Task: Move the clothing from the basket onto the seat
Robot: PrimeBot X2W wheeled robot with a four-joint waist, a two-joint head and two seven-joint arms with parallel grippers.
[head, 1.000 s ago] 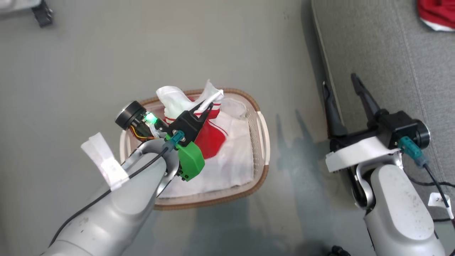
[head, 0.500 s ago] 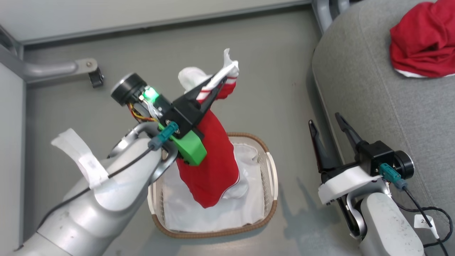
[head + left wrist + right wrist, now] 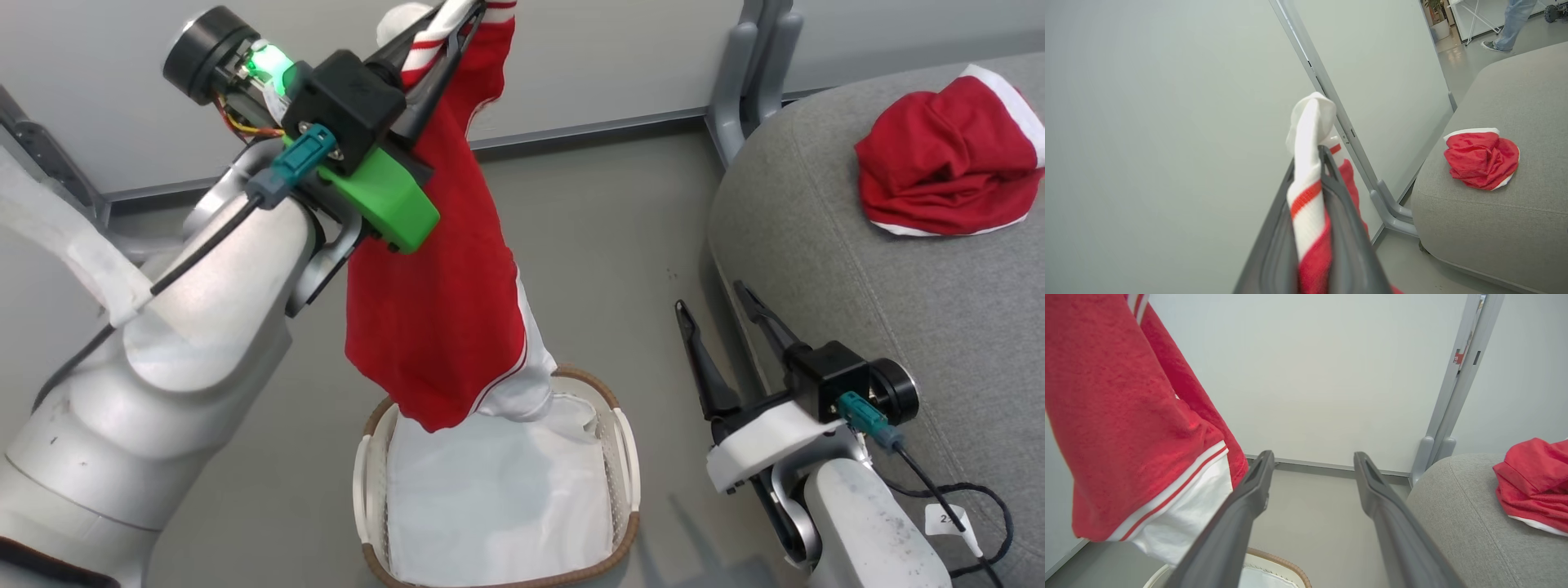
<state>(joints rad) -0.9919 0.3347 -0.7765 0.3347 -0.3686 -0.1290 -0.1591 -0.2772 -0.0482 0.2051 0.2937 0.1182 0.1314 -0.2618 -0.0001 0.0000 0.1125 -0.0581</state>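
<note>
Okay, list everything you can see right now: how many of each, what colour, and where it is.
Hanging garment: one, red with a white panel and stripe trim, held up over the basket.
Crumpled garment: one, red with a white edge, lying on the seat.
Basket: one, white with a brown rim, on the floor.
Sheet: one, white, lining the basket.
Seat: one, grey, right of the basket.
Post: one, grey, against the pale wall at the seat's far corner.
Person's leg: one, blue trousers, far beyond the seat.
Left gripper: one, dark fingers shut on the hanging garment, raised high.
Right gripper: one, dark fingers open, holding nothing, beside the seat's edge.
</note>
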